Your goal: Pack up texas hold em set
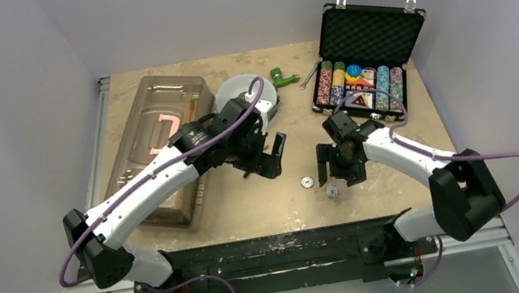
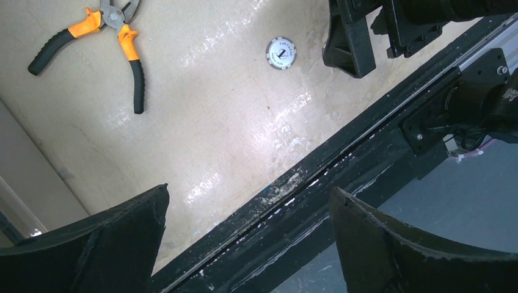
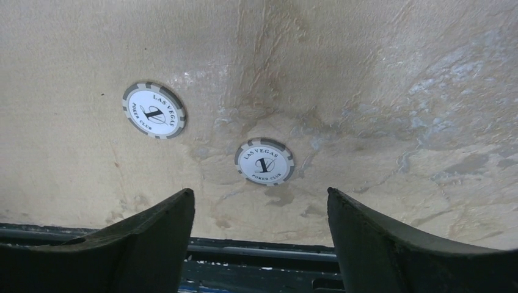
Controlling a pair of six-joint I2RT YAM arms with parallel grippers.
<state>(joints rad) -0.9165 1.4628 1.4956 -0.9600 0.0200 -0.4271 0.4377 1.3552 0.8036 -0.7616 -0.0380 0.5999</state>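
Observation:
The black briefcase (image 1: 372, 30) stands open at the back right, foam lid up, with multicoloured chip rows (image 1: 357, 82) and buttons inside. Two grey-and-white loose chips lie on the table, one (image 1: 307, 182) to the left and one (image 1: 332, 191) nearer the front. In the right wrist view they show as a left chip (image 3: 154, 110) and a nearer chip (image 3: 264, 161). My right gripper (image 1: 338, 171) (image 3: 261, 198) is open and empty, just above the nearer chip. My left gripper (image 1: 268, 157) (image 2: 250, 201) is open and empty, left of the chips. One chip (image 2: 281, 53) shows in the left wrist view.
A large clear plastic bin (image 1: 160, 143) lies at the left under my left arm. A round grey spool (image 1: 243, 92), a green fitting (image 1: 280, 77) and a small metal tool (image 1: 307, 79) sit at the back. Orange-handled pliers (image 2: 116, 36) lie on the table. A black rail (image 1: 280, 242) runs along the front edge.

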